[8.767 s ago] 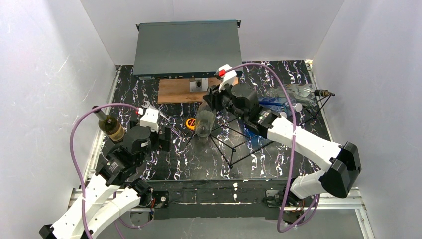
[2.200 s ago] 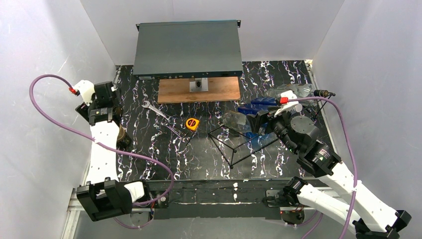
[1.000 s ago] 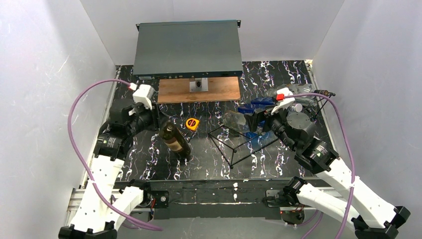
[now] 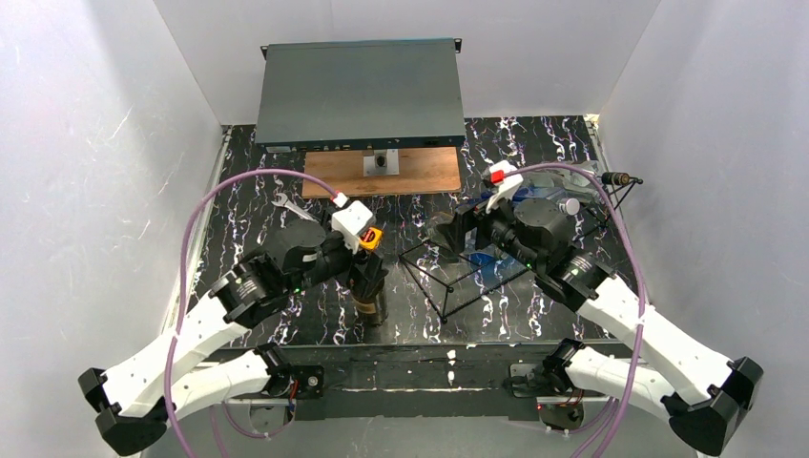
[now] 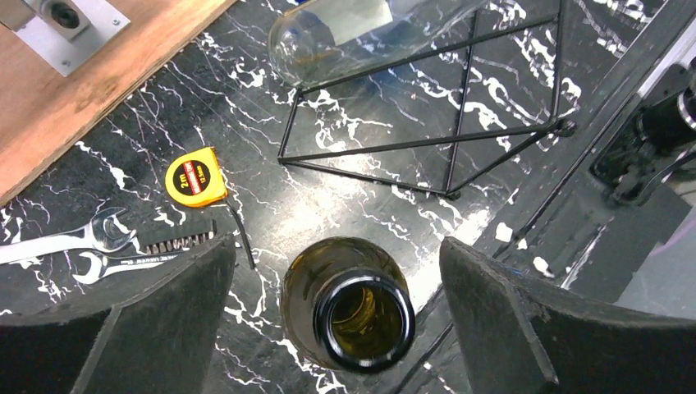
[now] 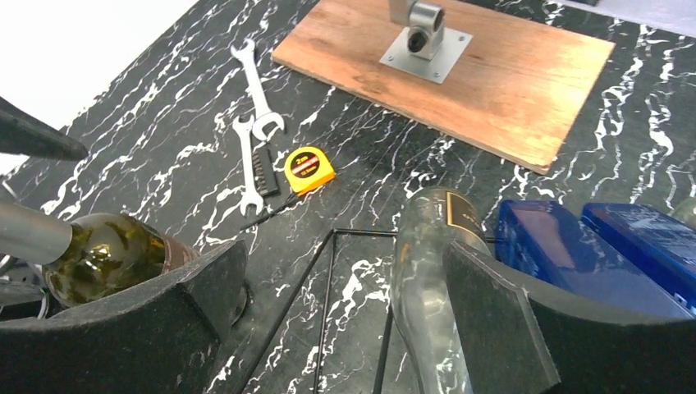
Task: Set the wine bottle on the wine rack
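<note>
White walls [image 4: 95, 143] box in a black worktop [image 4: 534, 143] veined with white. Along its far edge sits a flat grey case [image 4: 361, 91]. In front of it lies a wooden board [image 6: 460, 74] carrying a small metal bracket [image 6: 423, 37].

The wine bottle [image 5: 349, 304], of dark green glass, stands upright on the worktop close to the near edge, a little left of centre, its open mouth facing up. It is not on the wine rack [image 5: 427, 141]; it stands near the rack's left end, apart from the wire. The left gripper [image 5: 336, 246] hangs directly over the bottle with its claw released. Its two fingers [image 5: 164, 312] stand wide on either side of the neck, with clear gaps between them and the glass.

The rack rests right of centre, an open frame of thin black wire. A clear bottle [image 5: 353, 33] with a dark label lies on its side across the rack's far end. The right gripper [image 6: 345, 246] hovers there, its claw also spread wide. The clear bottle and a rack wire lie between its fingers. The bottle runs close to one finger, but contact cannot be made out. Blue boxes [image 6: 566, 246] lie just beside the clear bottle, towards the far right corner.

On the left half, between the board and the wine bottle, lie a yellow tape measure [image 5: 195, 176] and two wrenches [image 5: 74, 246].
</note>
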You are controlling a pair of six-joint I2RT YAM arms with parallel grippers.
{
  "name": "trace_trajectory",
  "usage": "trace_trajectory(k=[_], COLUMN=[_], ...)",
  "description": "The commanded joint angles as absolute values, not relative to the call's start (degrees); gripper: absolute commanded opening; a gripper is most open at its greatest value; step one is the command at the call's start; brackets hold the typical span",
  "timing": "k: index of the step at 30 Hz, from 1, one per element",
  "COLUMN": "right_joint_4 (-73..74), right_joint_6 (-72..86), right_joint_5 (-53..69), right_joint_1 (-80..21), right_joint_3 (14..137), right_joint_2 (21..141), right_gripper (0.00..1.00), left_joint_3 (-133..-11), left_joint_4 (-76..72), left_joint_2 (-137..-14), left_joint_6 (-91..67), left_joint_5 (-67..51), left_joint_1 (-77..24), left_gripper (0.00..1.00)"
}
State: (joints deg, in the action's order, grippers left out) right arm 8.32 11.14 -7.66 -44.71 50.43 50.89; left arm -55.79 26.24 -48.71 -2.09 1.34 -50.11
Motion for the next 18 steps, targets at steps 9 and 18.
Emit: trace_trajectory(k=[9,18], right_joint_4=[0.53,-2.58], right_joint_6=[10.05,5.62], right_joint_5=[6.15,9.29], right_joint_1=[-51.67,-61.67], right_joint_3=[59.88,61.82], right_joint_2=[60.94,64.31], right_gripper=[0.98,0.98], left_joint_3=[-66.31,-63.26], left_joint_4=[34.17,37.00], left_joint_2=[-40.10,-27.52], left_joint_6=[-5.54,-6.79], left_joint_5=[19.00,35.23], left_joint_1=[-50.45,-50.40], left_gripper=[0.98,0.98])
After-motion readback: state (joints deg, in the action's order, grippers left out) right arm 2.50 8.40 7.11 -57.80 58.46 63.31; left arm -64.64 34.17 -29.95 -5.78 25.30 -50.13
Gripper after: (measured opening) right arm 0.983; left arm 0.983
